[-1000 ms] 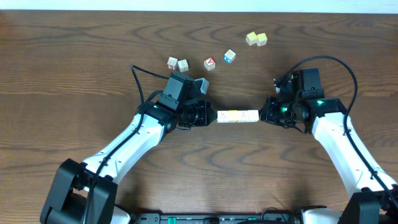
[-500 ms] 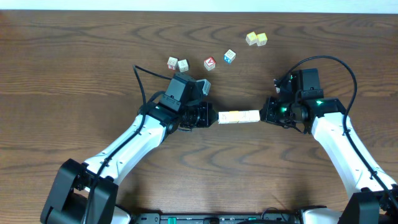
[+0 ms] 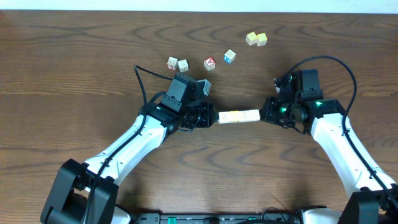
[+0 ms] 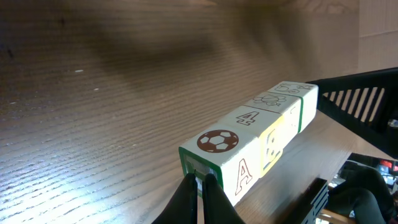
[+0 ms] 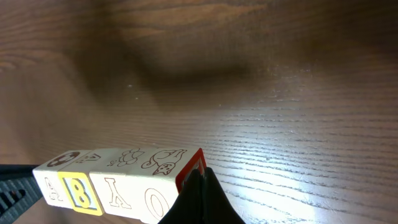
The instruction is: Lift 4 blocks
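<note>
1. Between the two pincers: the 4 blocks (image 3: 239, 116), end to end in one straight pale row. Top faces show a football, a 4 and line drawings; side faces show letters.
2. At the row's green-edged end, the left pincer (image 3: 215, 117) is closed, its tips pressed against the end face.
3. At the red-edged opposite end, the right pincer (image 3: 262, 116) is closed too, its tips against that face.
4. The row hangs clear of the worktop (image 3: 74, 62).
5. Beyond the left pincer: two pale cubes (image 3: 178, 63) side by side, then a red-faced cube (image 3: 210, 63) and a blue-faced cube (image 3: 230, 56).
6. Beyond the right pincer, well apart: two pale yellow cubes (image 3: 256, 39), touching.
</note>
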`<action>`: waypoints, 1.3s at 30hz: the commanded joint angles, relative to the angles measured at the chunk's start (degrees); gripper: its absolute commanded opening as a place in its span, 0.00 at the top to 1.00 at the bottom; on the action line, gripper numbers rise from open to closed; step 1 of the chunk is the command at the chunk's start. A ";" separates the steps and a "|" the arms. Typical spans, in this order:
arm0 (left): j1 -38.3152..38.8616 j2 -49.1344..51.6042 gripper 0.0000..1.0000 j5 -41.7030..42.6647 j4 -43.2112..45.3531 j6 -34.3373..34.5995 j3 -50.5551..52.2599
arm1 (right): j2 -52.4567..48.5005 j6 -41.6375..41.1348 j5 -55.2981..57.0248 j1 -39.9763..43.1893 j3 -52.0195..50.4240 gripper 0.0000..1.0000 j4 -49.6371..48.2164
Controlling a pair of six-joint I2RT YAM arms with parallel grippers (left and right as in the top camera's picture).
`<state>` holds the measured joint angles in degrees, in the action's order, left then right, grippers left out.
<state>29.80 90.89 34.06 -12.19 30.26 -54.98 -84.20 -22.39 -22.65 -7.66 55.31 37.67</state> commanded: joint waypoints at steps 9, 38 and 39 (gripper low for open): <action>1.68 2.32 0.93 1.86 0.96 0.74 -0.42 | 0.79 -1.18 -7.37 -2.19 -0.79 0.99 -0.61; 1.68 3.45 0.93 -0.09 0.92 0.72 -0.42 | -5.07 -1.44 -9.79 -2.19 -2.38 0.99 -2.62; 1.68 3.48 0.93 -0.09 0.92 0.72 -0.42 | -5.07 -1.44 -10.45 -2.19 -2.73 0.99 -3.21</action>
<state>30.13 93.49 31.53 -12.14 30.26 -54.98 -89.10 -23.07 -24.10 -7.77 53.74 35.40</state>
